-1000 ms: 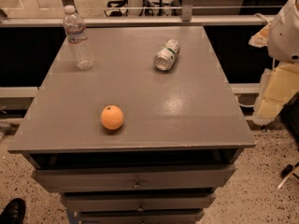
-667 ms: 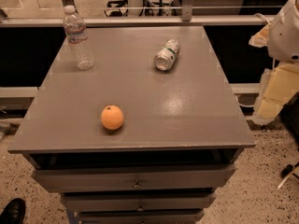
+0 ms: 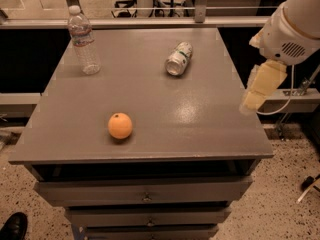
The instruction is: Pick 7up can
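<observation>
The 7up can (image 3: 179,58) lies on its side at the back middle of the grey table (image 3: 200,134), its shiny round end facing the front left. The green-and-white label shows on its far part. My gripper (image 3: 254,100) hangs from the white arm (image 3: 290,29) at the table's right edge, pointing down. It is to the right of the can and nearer the front, well apart from it, and holds nothing that I can see.
A clear plastic water bottle (image 3: 83,41) stands upright at the back left. An orange (image 3: 120,125) sits at the front left of middle. Drawers (image 3: 145,196) are below the tabletop. A black shoe (image 3: 12,226) is on the floor at lower left.
The arm and gripper have moved left, from beside the table to over its right edge. The can, bottle and orange have not moved.
</observation>
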Robot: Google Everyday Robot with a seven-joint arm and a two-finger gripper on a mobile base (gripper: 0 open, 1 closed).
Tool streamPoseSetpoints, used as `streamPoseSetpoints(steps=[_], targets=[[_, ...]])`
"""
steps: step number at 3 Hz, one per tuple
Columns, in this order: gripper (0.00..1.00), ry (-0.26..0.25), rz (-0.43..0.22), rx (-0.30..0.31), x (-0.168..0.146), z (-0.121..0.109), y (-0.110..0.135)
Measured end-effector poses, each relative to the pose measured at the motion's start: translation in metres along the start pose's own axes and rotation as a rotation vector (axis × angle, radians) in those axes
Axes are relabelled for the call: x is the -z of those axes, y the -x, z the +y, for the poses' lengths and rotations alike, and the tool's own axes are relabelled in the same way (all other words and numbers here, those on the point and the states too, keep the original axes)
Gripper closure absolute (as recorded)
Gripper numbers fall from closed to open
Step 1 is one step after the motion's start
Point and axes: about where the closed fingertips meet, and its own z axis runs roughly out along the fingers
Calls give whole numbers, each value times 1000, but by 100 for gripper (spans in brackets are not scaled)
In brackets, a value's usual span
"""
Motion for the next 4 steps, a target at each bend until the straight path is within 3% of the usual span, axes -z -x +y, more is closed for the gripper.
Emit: streamPoseSetpoints(steps=[1,2,3,4], targets=[[0,-5,-67,-15,-46,-41,36],[0,-4,-104,-31,-70,-61,57],[0,-13,-179,30,-96,-93,91],[0,-27,-227,110,-107,-109,108]])
